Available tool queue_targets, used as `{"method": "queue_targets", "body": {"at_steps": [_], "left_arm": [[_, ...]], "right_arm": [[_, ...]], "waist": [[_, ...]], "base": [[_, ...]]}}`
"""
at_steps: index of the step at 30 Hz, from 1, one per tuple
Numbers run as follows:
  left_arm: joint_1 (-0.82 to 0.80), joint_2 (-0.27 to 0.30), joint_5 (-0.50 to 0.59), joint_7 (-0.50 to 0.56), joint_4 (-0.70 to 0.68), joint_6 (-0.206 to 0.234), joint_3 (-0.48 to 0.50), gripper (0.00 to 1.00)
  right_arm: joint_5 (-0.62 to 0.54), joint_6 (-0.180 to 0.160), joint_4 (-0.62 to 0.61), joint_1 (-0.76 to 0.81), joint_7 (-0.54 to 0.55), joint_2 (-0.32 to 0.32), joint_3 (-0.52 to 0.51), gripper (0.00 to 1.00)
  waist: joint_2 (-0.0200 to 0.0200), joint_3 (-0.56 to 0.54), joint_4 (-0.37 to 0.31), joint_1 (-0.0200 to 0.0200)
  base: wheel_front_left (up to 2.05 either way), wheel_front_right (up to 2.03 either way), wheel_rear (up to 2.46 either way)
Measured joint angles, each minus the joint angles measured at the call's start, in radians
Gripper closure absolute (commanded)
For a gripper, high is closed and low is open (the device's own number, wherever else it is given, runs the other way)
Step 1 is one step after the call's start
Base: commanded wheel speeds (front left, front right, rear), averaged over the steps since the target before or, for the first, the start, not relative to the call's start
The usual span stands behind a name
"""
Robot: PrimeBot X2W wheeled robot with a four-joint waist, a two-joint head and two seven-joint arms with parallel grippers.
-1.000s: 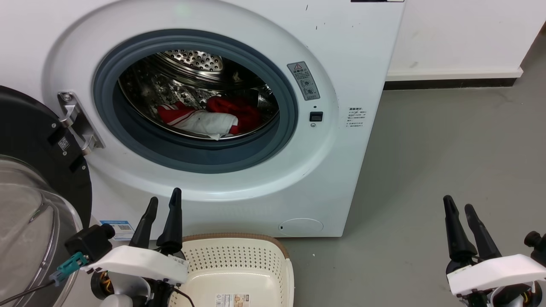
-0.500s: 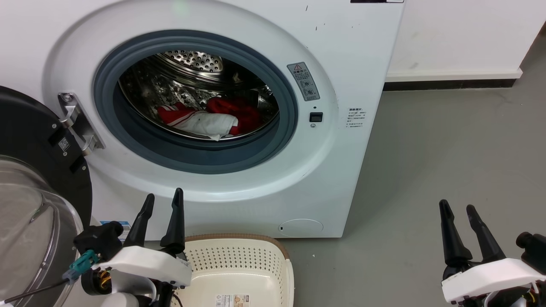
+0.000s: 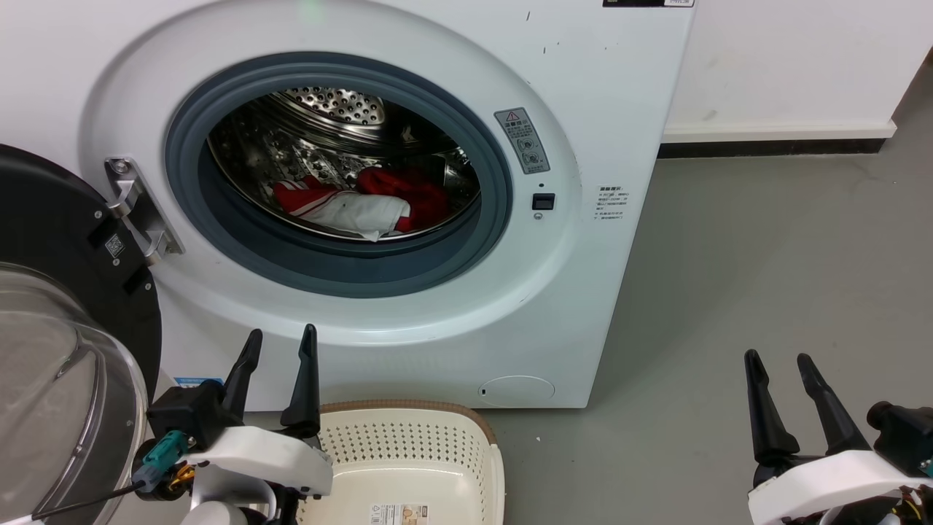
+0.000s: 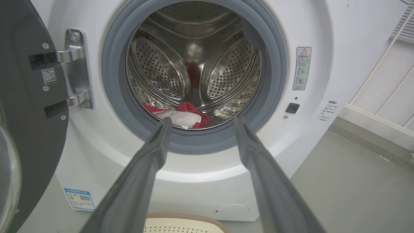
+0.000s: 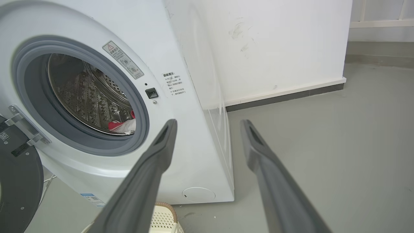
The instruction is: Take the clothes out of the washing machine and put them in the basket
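Note:
The white washing machine (image 3: pixel 598 95) stands with its door swung open to the left. Red and white clothes (image 3: pixel 357 204) lie at the bottom of the steel drum, and the clothes (image 4: pixel 181 115) also show past my left fingers. The clothes (image 5: pixel 122 126) peek out at the porthole's edge in the right wrist view. The cream basket (image 3: pixel 408 467) sits empty on the floor below the porthole. My left gripper (image 3: pixel 280 339) is open beside the basket's left corner, pointing at the porthole. My right gripper (image 3: pixel 776 359) is open over the floor, right of the machine.
The dark round door (image 3: pixel 51 240) with its bulging glass (image 3: pixel 44 379) hangs open at the left, close to my left arm. Grey floor (image 3: pixel 765 255) stretches to the right. A white wall with a dark skirting (image 3: pixel 773 146) runs behind.
Both grippers have drifted slightly: the left one rightwards, the right one down and left. Their fingers have stayed wide open. The clothes lie as before.

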Motion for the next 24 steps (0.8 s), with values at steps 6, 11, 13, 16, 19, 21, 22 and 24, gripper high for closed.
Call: {"method": "queue_targets", "body": {"at_steps": [6,11,13,16,19,21,22,24], "left_arm": [[0.000,0.002,0.050,-0.013,0.008,0.001,-0.008,0.00],[0.000,0.003,0.089,-0.025,0.011,0.005,-0.010,0.00],[0.000,0.004,0.106,-0.027,0.012,0.009,-0.011,0.00],[0.000,0.004,0.128,-0.035,0.014,0.009,-0.012,0.00],[0.000,0.004,0.151,-0.043,0.016,0.010,-0.012,0.00],[0.000,0.004,0.166,-0.044,0.018,0.010,-0.013,0.00],[0.000,0.004,0.171,-0.048,0.020,0.010,-0.014,0.00],[0.000,0.004,0.187,-0.052,0.024,0.010,-0.015,0.00]], "right_arm": [[-0.059,0.000,-0.002,0.000,-0.006,0.000,-0.004,0.00],[-0.103,0.000,-0.005,0.001,-0.010,0.000,-0.006,0.00],[-0.117,0.000,-0.006,0.001,-0.011,0.000,-0.007,0.00],[-0.137,0.000,-0.007,0.001,-0.019,0.000,-0.010,0.00],[-0.157,0.000,-0.007,0.001,-0.023,0.000,-0.014,0.00],[-0.172,0.000,-0.007,0.001,-0.028,0.000,-0.016,0.00],[-0.176,0.000,-0.007,0.001,-0.029,0.000,-0.016,0.00],[-0.189,0.000,-0.007,0.001,-0.032,0.000,-0.017,0.00]], "waist": [[0.0000,0.001,0.003,0.0000],[0.0000,0.002,0.004,0.0000],[0.0000,0.003,0.004,0.0000],[0.0000,0.003,0.004,0.0000],[0.0000,0.003,0.004,0.0000],[0.0000,0.003,0.004,0.0000],[0.0000,0.002,0.004,0.0000],[0.0000,0.002,0.003,0.0000]], "base": [[0.00,0.00,0.00],[0.00,0.00,0.00],[0.00,0.00,0.00],[0.00,0.00,0.00],[0.00,0.00,0.00],[0.00,0.00,0.00],[0.00,0.00,0.00],[0.00,0.00,0.00]]}}
